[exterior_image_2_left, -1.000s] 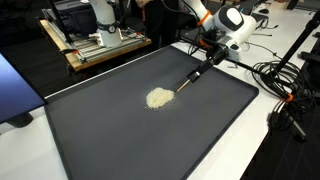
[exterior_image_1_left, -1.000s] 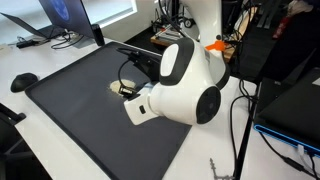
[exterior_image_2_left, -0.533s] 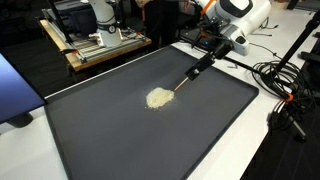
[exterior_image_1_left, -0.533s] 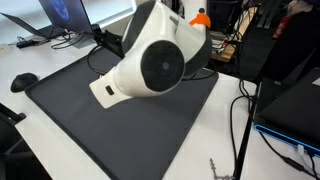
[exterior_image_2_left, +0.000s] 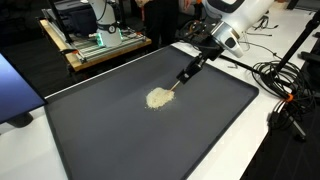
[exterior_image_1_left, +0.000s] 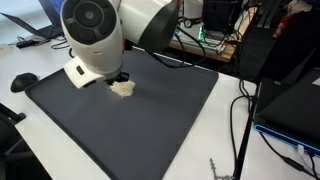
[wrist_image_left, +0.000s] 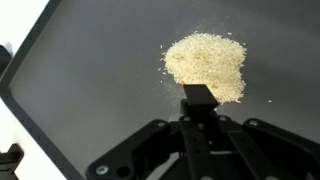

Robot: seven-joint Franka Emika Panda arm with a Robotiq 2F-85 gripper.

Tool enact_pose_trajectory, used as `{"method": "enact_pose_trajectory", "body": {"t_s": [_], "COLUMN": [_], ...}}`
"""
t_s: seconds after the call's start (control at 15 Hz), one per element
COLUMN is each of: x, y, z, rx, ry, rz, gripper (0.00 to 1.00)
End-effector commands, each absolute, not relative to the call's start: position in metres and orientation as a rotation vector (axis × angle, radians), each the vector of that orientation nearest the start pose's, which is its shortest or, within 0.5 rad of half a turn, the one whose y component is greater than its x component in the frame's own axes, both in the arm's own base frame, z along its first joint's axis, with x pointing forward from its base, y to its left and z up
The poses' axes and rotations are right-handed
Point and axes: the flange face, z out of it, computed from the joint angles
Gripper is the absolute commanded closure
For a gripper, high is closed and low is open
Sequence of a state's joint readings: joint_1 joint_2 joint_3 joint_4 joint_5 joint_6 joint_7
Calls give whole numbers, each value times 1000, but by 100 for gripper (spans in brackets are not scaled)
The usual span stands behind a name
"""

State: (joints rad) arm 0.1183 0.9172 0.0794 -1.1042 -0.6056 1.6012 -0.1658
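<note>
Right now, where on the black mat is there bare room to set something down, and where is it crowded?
Bare: the wide stretch of mat between the pale grain pile and the blue screen, plus the near corner. Crowded: from the pile up to the hand, shut on a thin tool, and the cables beside the mat.

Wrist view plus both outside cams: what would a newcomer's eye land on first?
A pale pile of grains lies near the middle of the big black mat, the only light patch on it. The gripper is shut on a thin pale tool whose tip is at the pile's edge. In an exterior view the white arm looms large, close to the camera.
</note>
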Motion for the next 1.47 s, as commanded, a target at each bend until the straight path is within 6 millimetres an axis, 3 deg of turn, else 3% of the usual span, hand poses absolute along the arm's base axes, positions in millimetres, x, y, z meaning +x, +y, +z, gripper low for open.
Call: {"method": "enact_pose_trajectory", "body": {"t_s": [0.0, 0.73, 1.07, 1.13, 1.4], "x": [710, 671, 653, 670, 662], "y": [43, -13, -43, -32, -46], "z": [258, 287, 290, 286, 286], "rx": [2607, 2808, 2978, 2911, 2948], "ry": [630, 449, 305, 360, 311], "rz": [-507, -372, -313, -340, -338], "gripper": [97, 97, 97, 87, 87]}}
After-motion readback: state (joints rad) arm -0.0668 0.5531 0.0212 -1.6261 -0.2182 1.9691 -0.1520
